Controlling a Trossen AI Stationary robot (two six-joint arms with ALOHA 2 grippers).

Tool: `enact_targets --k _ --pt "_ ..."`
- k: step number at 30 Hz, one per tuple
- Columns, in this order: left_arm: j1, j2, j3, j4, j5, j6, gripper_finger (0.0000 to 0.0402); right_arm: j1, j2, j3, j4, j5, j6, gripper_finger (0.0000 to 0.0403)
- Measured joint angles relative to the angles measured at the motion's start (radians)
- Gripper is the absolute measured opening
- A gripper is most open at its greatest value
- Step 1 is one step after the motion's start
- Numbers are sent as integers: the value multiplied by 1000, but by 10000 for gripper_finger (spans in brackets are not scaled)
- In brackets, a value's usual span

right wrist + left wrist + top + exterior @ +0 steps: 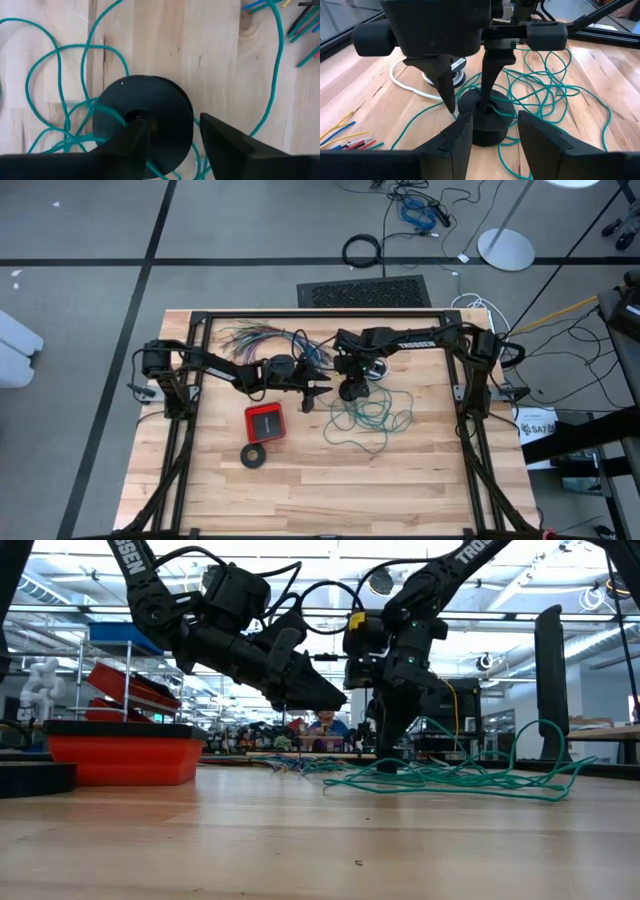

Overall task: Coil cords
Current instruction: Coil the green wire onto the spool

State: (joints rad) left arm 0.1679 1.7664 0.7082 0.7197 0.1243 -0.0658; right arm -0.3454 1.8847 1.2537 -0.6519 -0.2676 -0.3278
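The teal-green wire (372, 420) lies in a loose tangle right of the table's middle. One strand (111, 113) runs into the centre hole of a black spool (165, 107), which stands flat on the table. My right gripper (172, 125) points down over the spool and straddles its wall. My left gripper (495, 127) hangs open just left of the spool, nearly level, with nothing between its fingers. The white cord (404, 82) with its small round piece (456, 70) lies beyond the spool. My right gripper comes from above. One finger (487, 82) reaches down into the spool's centre hole (486, 106), and the other finger (445, 82) stands outside the rim. The spool rests flat on the table. I cannot tell whether either finger touches it.
A red box (265, 422) and a black tape-like ring (254, 455) lie toward the near left. A fanned bundle of many-coloured wires (250, 336) lies at the far left. The black frame (300, 313) runs round the table's edges.
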Motion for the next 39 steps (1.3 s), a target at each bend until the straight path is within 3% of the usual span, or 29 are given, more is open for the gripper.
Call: enact_targets --k 8,39 --pt "0 0 0 0 0 1 164 0 -3 0 -4 -8 -15 64" --pt "0 0 0 -4 -2 2 164 19 -2 0 -10 7 3 83"
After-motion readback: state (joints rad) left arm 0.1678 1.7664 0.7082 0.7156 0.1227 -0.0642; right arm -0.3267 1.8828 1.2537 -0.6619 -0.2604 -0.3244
